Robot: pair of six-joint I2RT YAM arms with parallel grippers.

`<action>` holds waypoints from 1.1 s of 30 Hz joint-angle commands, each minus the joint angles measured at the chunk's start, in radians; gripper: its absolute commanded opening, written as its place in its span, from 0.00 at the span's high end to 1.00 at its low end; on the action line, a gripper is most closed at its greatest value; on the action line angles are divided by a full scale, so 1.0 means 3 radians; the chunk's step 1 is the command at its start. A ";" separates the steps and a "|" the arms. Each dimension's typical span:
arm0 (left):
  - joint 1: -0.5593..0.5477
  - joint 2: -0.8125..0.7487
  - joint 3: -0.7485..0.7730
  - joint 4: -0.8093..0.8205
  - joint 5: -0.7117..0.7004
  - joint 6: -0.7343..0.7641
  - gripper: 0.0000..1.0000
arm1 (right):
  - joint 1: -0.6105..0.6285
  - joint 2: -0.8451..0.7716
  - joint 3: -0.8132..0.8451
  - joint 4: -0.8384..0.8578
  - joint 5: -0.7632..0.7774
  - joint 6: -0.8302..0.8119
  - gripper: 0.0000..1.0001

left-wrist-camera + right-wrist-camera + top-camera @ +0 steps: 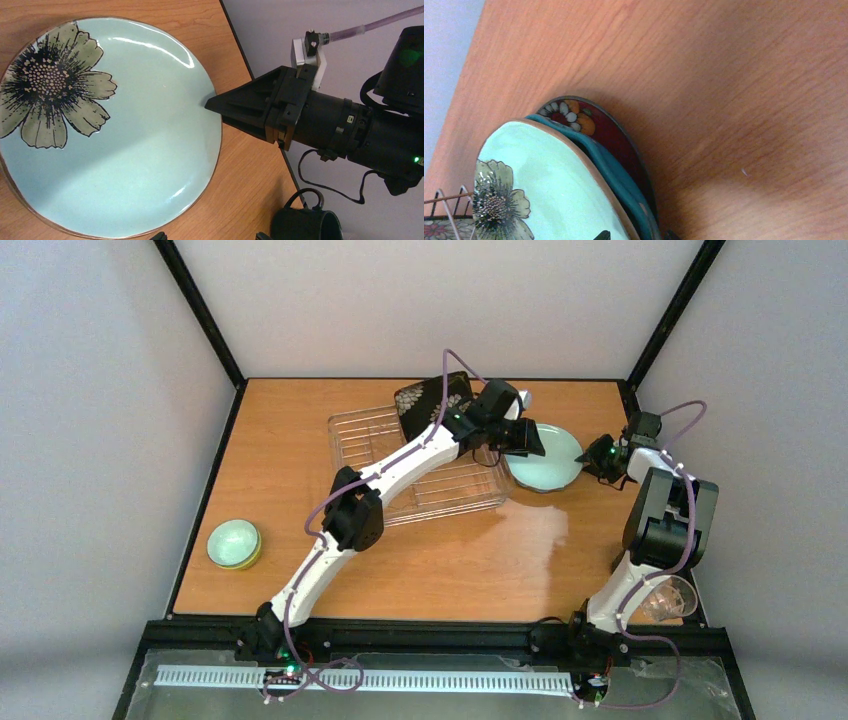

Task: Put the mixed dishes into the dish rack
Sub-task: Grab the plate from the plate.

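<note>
Rim of pale mint plate (pixel 135 150) at right tool (pixel 214 106).

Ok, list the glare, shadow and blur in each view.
Top external: a pale sheen on the orange wooden table below the pale mint round plate. Left wrist: white glare streaks along that plate's rim, a soft shadow band across it. Right wrist: the plate's near edge is blurred; dark shadow on the table beside it.

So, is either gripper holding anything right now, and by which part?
The left gripper is open over the mint plate, holding nothing. The right gripper straddles the rim of the plate stack; whether it grips cannot be told.
</note>
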 commanded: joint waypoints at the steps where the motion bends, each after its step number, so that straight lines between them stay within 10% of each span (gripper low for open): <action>1: -0.0004 0.0038 0.0117 -0.0065 0.0098 0.0058 0.00 | -0.0014 0.0065 -0.0025 0.0220 -0.0097 0.0016 0.39; 9: 0.0000 0.0063 0.0116 -0.0098 0.0105 0.0132 0.00 | -0.0015 0.0112 -0.0072 0.0356 -0.0211 0.0062 0.50; 21: 0.0015 0.0102 0.0101 -0.0088 0.0110 0.0117 0.00 | -0.0010 0.0130 -0.0124 0.0375 -0.0274 0.0048 0.98; 33: 0.0015 0.0071 0.0061 -0.0081 0.0075 0.0107 0.00 | -0.0010 0.0005 -0.0112 0.0329 -0.0307 0.0048 0.98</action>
